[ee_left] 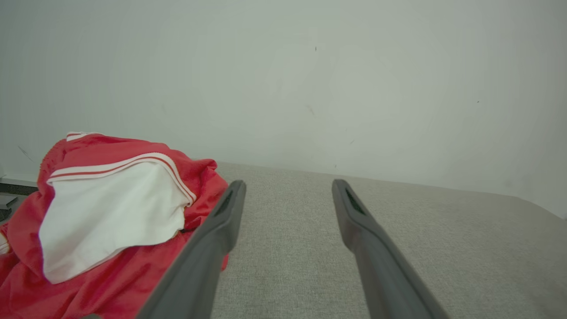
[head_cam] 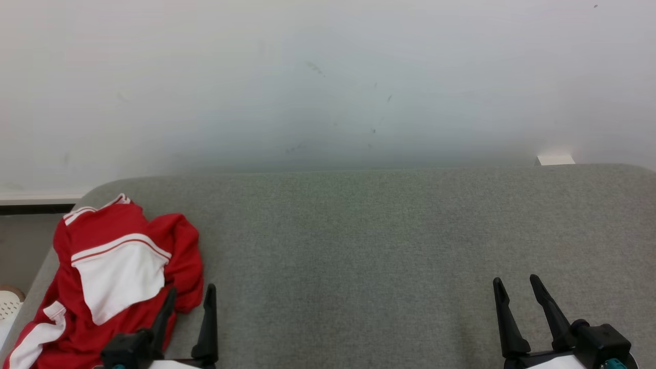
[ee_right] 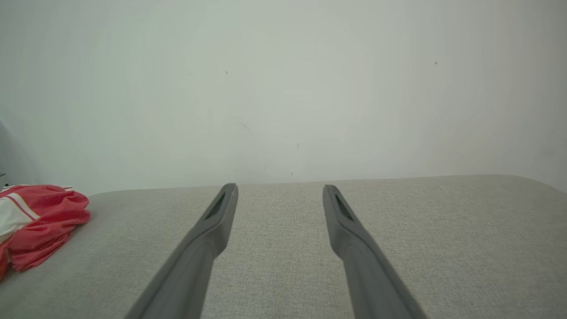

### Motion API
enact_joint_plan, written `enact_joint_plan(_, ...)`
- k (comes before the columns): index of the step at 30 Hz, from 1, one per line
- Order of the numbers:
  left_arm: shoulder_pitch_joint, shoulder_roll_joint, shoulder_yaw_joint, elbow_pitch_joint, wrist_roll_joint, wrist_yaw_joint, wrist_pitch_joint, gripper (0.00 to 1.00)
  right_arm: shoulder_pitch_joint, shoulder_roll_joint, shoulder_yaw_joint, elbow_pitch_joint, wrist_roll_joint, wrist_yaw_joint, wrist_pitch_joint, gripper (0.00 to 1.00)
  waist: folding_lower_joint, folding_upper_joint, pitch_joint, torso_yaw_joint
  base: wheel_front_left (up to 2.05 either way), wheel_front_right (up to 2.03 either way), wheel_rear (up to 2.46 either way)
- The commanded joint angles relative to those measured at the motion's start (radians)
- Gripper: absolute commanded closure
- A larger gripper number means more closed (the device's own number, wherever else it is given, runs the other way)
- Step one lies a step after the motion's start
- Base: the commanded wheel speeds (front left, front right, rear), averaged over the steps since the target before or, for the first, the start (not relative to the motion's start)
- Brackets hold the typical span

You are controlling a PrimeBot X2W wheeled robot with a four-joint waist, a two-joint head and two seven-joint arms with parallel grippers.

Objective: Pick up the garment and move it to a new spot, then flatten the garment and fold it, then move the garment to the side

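Note:
The garment (head_cam: 115, 271) is red with white panels and stripes, crumpled in a heap at the left end of the grey padded surface (head_cam: 359, 246). My left gripper (head_cam: 190, 289) is open at the lower left, its fingers beside the heap's right edge, one finger overlapping the cloth in the head view. In the left wrist view the garment (ee_left: 102, 221) lies left of the open left gripper (ee_left: 288, 186), with nothing between the fingers. My right gripper (head_cam: 516, 282) is open at the lower right over bare surface. From the right wrist, the garment (ee_right: 40, 221) is far left of the right gripper (ee_right: 279, 188).
A pale wall (head_cam: 328, 82) rises behind the surface. Off the left edge lies a floor strip with a round perforated white object (head_cam: 9, 302). A small white block (head_cam: 556, 159) sits behind the back right edge. The middle and right of the surface are bare.

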Motion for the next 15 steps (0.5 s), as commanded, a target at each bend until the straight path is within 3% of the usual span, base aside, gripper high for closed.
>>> enact_joint_plan(1,-0.005,0.004,-0.002,0.003,0.011,0.002,-0.005,0.0,-0.015,-0.009,0.001,0.002,-0.016,-0.002,-0.006,0.0,0.0,0.0,-0.001,-0.001,0.0,0.0,0.0)
enact_joint_plan(15,-0.005,0.004,-0.01,0.011,0.006,0.008,-0.011,0.0,-0.015,-0.008,0.012,0.003,-0.02,-0.002,-0.013,0.0,0.0,0.0,-0.007,-0.008,0.0,0.0,0.0)
